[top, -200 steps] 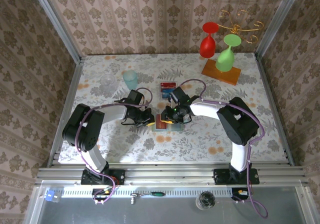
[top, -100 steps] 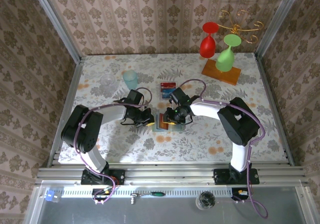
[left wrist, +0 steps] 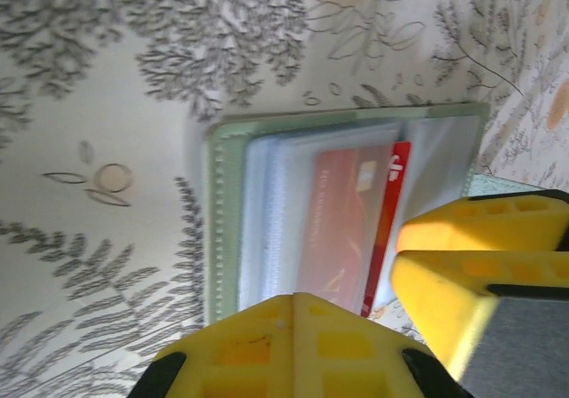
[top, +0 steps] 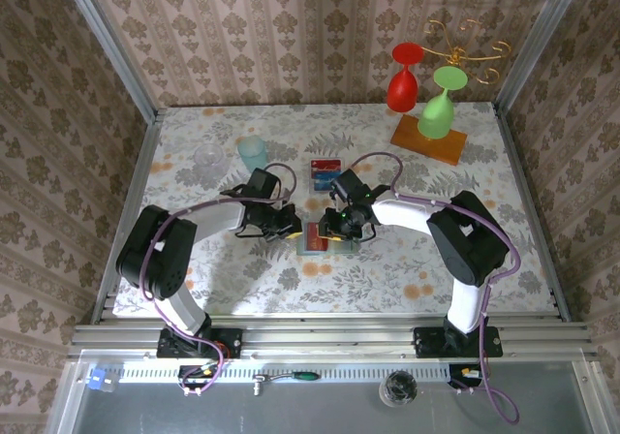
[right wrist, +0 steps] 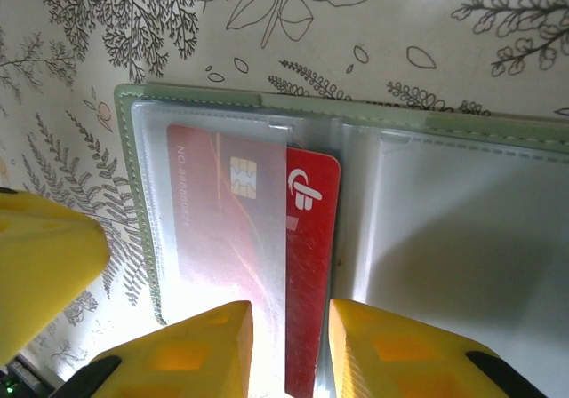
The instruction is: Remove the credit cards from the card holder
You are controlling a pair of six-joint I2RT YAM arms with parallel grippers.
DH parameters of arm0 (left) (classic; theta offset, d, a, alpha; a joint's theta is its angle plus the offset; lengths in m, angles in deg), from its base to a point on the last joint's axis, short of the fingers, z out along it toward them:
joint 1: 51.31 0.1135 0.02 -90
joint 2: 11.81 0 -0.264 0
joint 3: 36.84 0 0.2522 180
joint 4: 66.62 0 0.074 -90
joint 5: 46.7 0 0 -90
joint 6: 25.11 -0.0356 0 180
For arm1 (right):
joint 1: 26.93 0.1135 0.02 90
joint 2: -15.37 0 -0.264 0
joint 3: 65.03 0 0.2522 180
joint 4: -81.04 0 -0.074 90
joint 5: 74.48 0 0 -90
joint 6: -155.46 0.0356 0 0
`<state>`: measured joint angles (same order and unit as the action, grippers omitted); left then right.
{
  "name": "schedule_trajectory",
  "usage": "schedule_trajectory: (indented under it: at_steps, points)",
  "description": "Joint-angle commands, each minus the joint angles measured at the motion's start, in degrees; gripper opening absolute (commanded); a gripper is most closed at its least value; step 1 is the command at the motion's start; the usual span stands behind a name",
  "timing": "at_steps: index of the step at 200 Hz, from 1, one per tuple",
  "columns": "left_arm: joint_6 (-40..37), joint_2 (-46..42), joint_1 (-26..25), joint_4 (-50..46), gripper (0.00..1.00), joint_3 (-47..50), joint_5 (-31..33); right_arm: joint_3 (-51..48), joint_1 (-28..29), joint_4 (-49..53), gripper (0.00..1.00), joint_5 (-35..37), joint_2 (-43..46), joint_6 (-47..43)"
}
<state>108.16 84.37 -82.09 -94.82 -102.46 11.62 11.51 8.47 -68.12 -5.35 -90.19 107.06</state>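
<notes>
- Top external: card holder lies open on the table, mid-table between the two arms. Left claw sits at its left edge, right claw over its middle. Loose cards lie further back, well apart from the holder.
- Left wrist: left claw pressed together, empty, its tip over the holder's near edge. Moving above the holder, not pinning it. Red card is partly out of its clear sleeve, towards the fold.
- Right wrist: right claw part spread, gap visible, nothing pinched. The red card's bare end lies under that gap, flat on the holder.
- Risk 1: the card lies flat and thin, so closing fingers may skate over it or push it back into the sleeve.
- Risk 2: the fingers catch the sleeve film along with the card, and the whole holder drags or lifts.
- Risk 3: if the left claw's hold is light or slips off the rim, the holder slides with the pull and the card stays in.
</notes>
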Motion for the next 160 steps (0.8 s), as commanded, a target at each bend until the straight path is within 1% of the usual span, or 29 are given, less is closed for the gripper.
schedule_trajectory:
  at_steps: [1,22,88,160]
  points:
    - [0.4,1.9,-1.1,0.8,0.03,-2.2,-0.7,-1.1,-0.2,-2.6,0.29,-2.6,0.6,1.7]
    - [0.6,3.4,-1.2,1.6,0.0,-1.9,-0.9,-1.2,-0.2,-4.0,0.28,-4.0,-0.1,2.4]
    - [-1.7,5.5,-1.0,-1.8,0.0,-1.3,1.3,-1.4,-0.3,-5.1,0.28,-5.5,-2.2,2.6]
    - [-2.1,6.0,-0.6,-2.1,0.0,-1.3,1.0,-0.5,-1.4,-1.2,0.28,-1.4,-2.7,0.6]
